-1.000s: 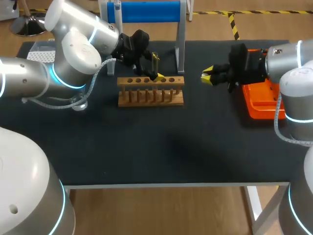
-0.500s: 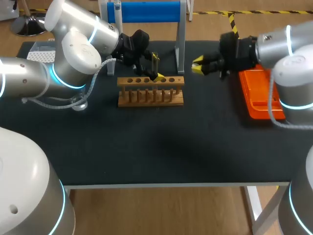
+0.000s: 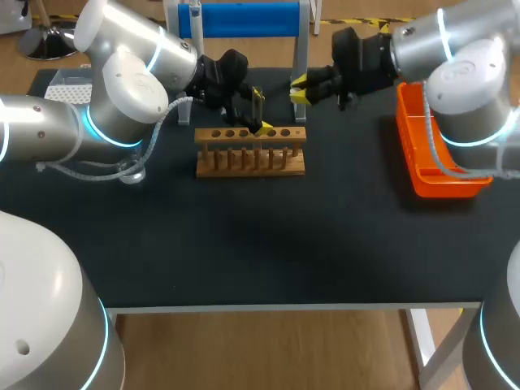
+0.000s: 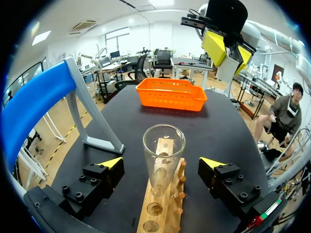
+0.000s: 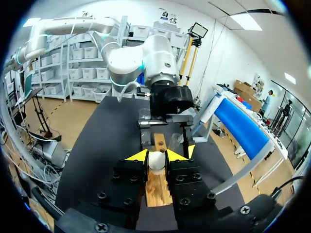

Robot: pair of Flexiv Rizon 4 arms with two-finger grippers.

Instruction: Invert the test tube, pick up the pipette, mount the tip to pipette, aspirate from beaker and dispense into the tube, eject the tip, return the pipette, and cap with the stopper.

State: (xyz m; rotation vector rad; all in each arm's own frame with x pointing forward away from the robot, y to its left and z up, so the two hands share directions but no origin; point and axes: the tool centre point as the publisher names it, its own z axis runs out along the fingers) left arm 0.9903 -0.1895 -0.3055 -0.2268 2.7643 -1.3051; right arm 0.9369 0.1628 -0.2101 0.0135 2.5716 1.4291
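- Test tube (image 4: pixel 164 145) stands upright and mouth up in a hole of the wooden rack (image 3: pixel 250 151), towards the back of the desk (image 3: pixel 268 244).
- Left claw (image 4: pixel 161 164) is wide. Its yellow tips flank the tube on both sides, and neither touches the glass.
- Right claw (image 5: pixel 156 156) is narrow, clamped on a small white stopper (image 5: pixel 156 160) held between its tips.
- In the head view the right claw hovers at the back of the desk, beside the grey leg of the blue stand (image 3: pixel 244 18). It is near the rack's right end and well apart from the tube's mouth.
- Orange basket (image 3: pixel 439 162) sits on the right side of the desk.
- Judged progress: the tube's mouth faces up, so the inversion looks done. With the stopper in hand and no pipette, the pipetting steps seem finished.
- Whether liquid is in the tube cannot be told.
- Left to do, as I judge it: carry the stopper over the open mouth, press it in, then release.
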